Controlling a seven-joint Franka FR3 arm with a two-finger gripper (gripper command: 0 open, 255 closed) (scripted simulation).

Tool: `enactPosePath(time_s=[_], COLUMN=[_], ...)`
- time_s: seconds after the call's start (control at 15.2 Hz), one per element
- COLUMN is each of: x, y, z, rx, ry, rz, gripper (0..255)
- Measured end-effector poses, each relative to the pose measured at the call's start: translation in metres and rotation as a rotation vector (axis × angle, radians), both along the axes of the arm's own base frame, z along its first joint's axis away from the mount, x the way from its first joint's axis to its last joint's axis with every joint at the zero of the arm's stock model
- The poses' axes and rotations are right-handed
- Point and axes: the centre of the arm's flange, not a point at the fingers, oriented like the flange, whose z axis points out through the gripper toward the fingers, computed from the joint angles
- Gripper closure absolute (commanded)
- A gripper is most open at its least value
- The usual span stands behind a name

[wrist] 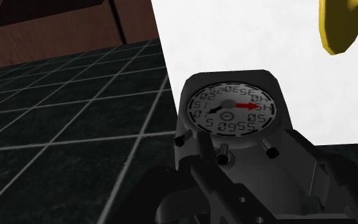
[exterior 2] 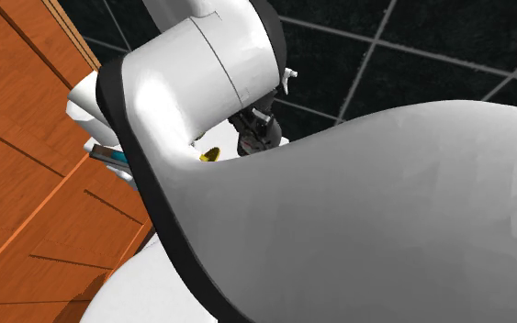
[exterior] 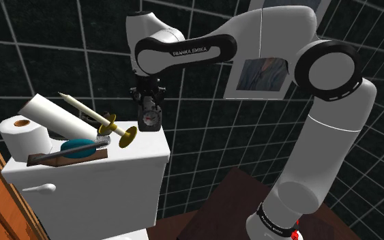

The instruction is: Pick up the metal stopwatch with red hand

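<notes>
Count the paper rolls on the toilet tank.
2. In the shoulder view, one short roll stands at the tank's left end; a longer roll lies tilted just right of it. More may be hidden.

Grey stopwatch, white dial, red needle; black tiles gridded pale; knob perhaps brass-yellow.

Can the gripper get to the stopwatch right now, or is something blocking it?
Looks like yes: the gripper appears open at the top of the stopwatch, and the yellow-ended tool lies off to the side, not between them.
</notes>
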Motion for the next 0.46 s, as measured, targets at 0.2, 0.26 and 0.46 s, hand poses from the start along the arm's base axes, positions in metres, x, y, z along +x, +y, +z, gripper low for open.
enactPosePath(time_s=[0.2,0.26,0.46], x=[0.000,0.000,0.000], y=[0.000,0.000,0.001], z=[0.014,0.019,0.033], rx=[0.000,0.000,0.000], ry=[0.000,0.000,0.000], rz=[0.000,0.000,0.000], gripper=[255,255,255])
